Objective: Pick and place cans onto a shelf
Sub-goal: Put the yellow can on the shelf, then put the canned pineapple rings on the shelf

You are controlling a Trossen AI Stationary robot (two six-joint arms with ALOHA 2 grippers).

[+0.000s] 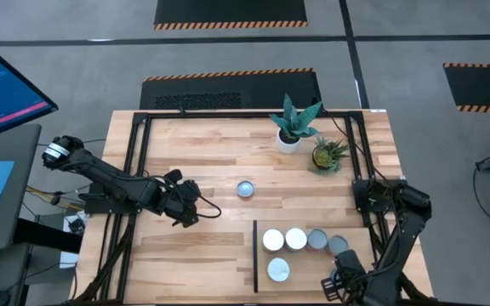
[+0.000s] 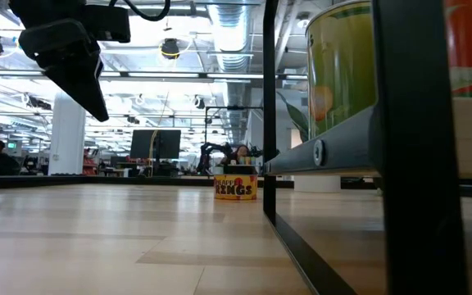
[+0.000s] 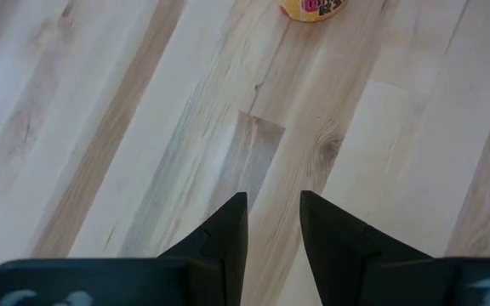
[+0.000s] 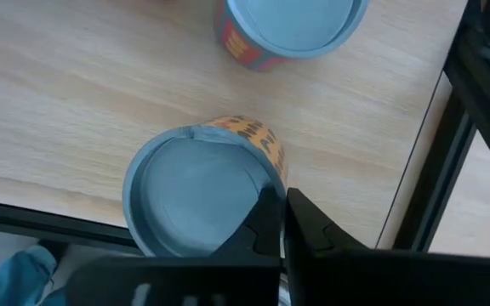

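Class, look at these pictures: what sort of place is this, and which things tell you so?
Probably a robotics lab in a big industrial hall: a wooden workbench, hazard-striped floor mats, and bare ceiling pipes.

Open industrial lab: ceiling ducts (image 2: 220,33), hazard-striped floor mats (image 1: 230,13), distant workstations.

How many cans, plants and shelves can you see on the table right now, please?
Cans on the shelf: 6
Cans off the shelf: 1
Plants: 2
Shelves: 1
Total: 10
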